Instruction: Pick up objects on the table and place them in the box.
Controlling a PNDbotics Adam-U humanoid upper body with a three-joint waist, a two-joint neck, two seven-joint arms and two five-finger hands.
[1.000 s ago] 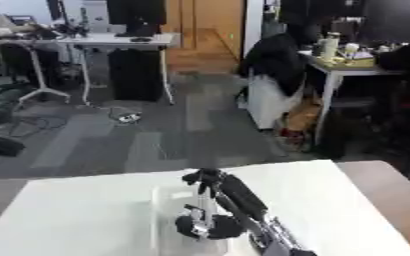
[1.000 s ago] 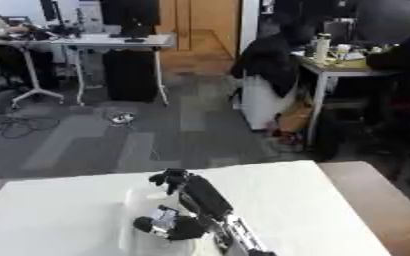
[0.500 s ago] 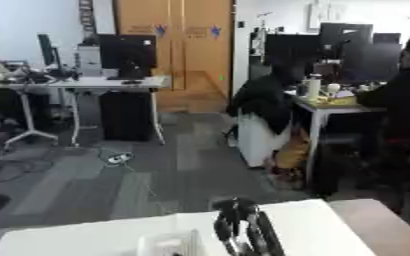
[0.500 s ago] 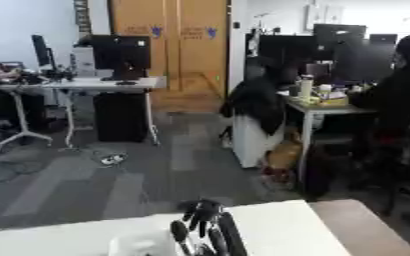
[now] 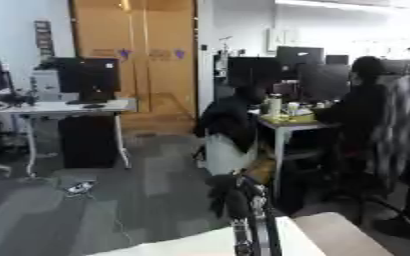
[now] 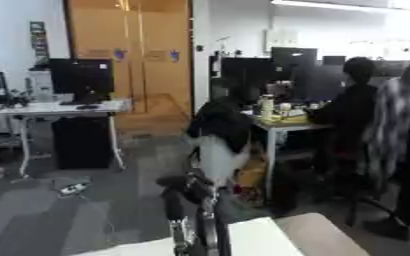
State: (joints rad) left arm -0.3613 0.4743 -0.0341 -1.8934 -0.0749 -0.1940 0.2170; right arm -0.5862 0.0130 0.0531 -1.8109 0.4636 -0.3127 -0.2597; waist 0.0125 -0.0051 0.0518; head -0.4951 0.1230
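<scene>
One hand [image 5: 230,196] shows, raised at 6 o'clock above the far edge of the white bench [image 5: 200,246], on a black and silver arm [image 5: 252,235]. Whether its fingers are spread or curled cannot be told through the blur, nor whether it holds anything. It is the right hand. No objects or box are in view; only one corner of bench shows.

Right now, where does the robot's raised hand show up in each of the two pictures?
Left eye view: the hand stands bottom centre, just right of the middle.
Right eye view: the same hand sits bottom centre, left of the middle.
Shared landmark: the wooden double door at the back.
</scene>
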